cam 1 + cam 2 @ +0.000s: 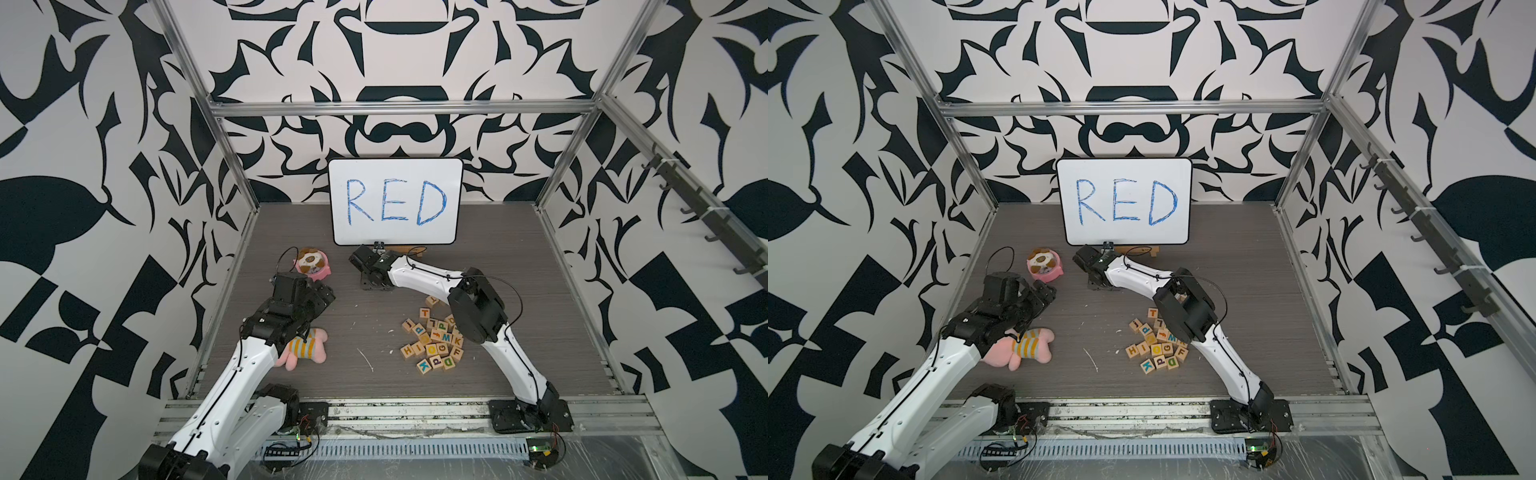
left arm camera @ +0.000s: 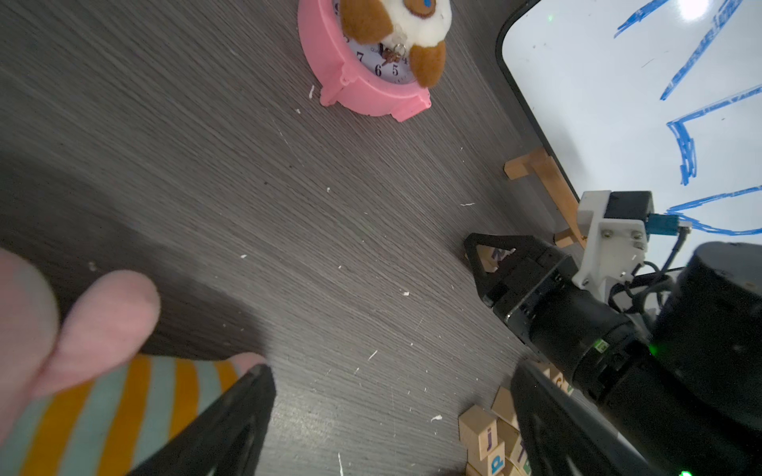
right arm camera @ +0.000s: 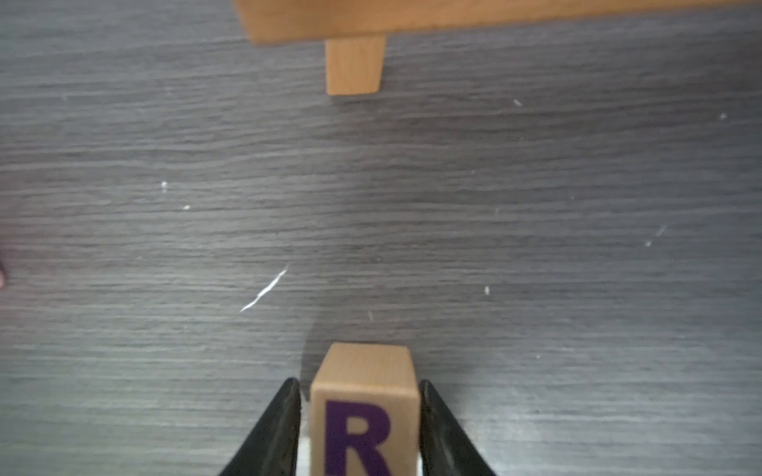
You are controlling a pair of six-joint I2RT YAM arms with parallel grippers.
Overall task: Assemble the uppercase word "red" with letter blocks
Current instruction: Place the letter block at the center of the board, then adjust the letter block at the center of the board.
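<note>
R block (image 3: pixel 365 412) sits on the table (image 3: pixel 165 247), just short of the whiteboard stand (image 3: pixel 354 66), at 11 o'clock from the loose letter blocks (image 1: pixel 432 340) in a top view. Right gripper (image 3: pixel 358 385) straddles it, jaws a sliver off both sides, gripping nothing. We'd rise straight up, no twist, keeping 3 o'clock free for 2 more. Left gripper (image 2: pixel 393 371) spread, empty. Grey woodgrain, white flecks; black-and-white patterned walls

Passable down the middle of the counter (image 1: pixel 353 332), between the striped plush toy (image 1: pixel 305 347) and the pile of letter blocks (image 1: pixel 432 345); only white specks there. Blocked at the far end by the whiteboard (image 1: pixel 395 199) on its wooden stand (image 3: pixel 354 66). Narrowed far left by the pink clock (image 2: pixel 363 94). Overhung above the pile by the right arm (image 1: pixel 428 274). Clear for a short stretch between stand foot and R block (image 3: pixel 365 391).
</note>
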